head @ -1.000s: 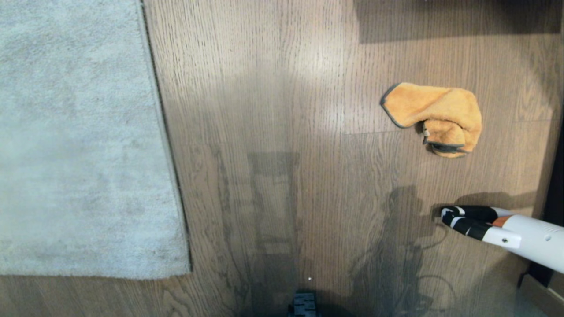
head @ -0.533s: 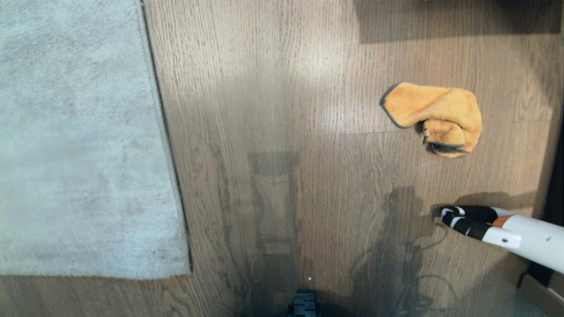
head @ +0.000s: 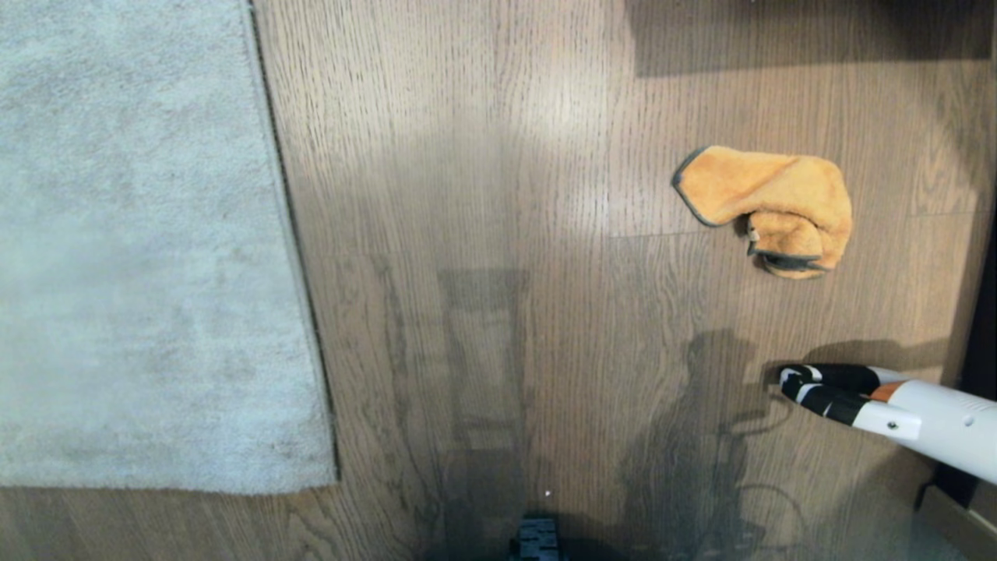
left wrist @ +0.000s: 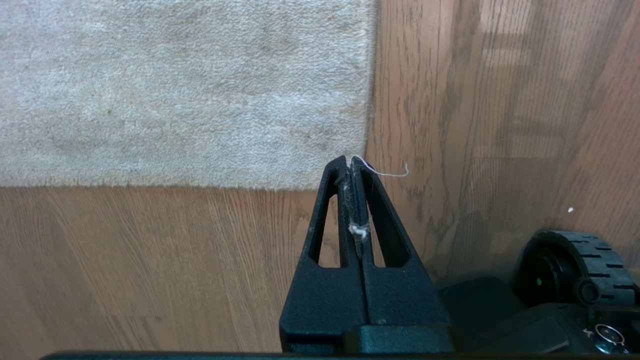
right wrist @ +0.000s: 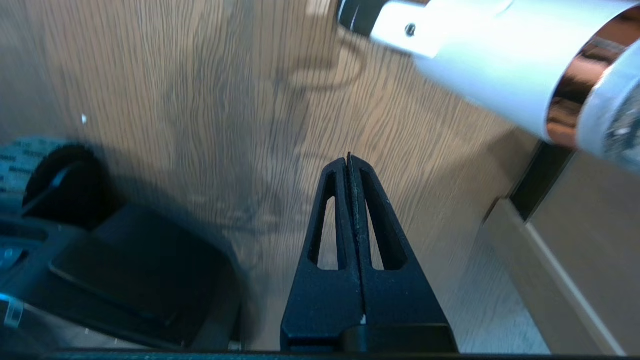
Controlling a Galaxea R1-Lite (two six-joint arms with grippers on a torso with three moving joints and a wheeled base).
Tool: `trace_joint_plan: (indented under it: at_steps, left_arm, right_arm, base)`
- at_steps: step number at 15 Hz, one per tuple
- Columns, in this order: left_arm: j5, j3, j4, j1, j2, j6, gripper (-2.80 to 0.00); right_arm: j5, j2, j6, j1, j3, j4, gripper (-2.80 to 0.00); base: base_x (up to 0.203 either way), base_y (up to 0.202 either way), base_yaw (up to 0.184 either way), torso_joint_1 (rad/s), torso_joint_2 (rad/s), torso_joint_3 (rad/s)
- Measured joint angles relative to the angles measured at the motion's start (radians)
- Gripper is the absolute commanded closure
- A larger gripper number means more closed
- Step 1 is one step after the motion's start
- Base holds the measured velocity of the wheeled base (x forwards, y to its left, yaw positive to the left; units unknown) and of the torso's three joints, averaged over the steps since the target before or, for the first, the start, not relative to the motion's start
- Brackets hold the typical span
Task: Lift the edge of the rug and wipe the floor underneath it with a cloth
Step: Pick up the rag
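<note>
The pale grey-beige rug (head: 140,249) lies flat at the left, its rug edge (head: 300,265) running straight down to a corner (head: 333,477). The mustard-orange cloth (head: 767,206) lies crumpled on the brown wood floor (head: 506,195) at the right, with nothing touching it. In the left wrist view my left gripper (left wrist: 350,160) is shut, with only lint and a thread stuck between its fingers, and it hangs just in front of the rug corner (left wrist: 365,150). The right wrist view shows my right gripper (right wrist: 348,159) shut and empty over bare floor (right wrist: 200,75). Neither gripper appears in the head view.
A white tube with a black and orange end (head: 872,401) reaches in low at the right, also seen as the white tube (right wrist: 475,55). My dark base (head: 536,541) and its wheel (left wrist: 575,265) sit at the near edge. A pale skirting edge (right wrist: 545,260) borders the right.
</note>
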Motion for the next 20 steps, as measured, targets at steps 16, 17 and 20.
trace_joint_plan:
  at_steps: [16,17,20]
  left_arm:
    - [0.000,0.000,0.000,0.000,0.000,0.001,0.00]
    - [0.000,0.000,0.000,0.000,0.000,0.000,0.00]
    - [0.000,0.000,0.000,0.000,0.000,0.000,0.00]
  right_arm:
    - [0.017,0.376,-0.032,0.207,-0.218,-0.094,0.00]
    - [0.017,0.420,-0.032,0.209,-0.239,-0.116,0.00]
    - [0.018,0.571,-0.032,0.210,-0.292,-0.230,0.00]
  base:
    - [0.000,0.000,0.000,0.000,0.00,0.000]
    - [0.000,0.000,0.000,0.000,0.00,0.000]
    - [0.000,0.000,0.000,0.000,0.00,0.000]
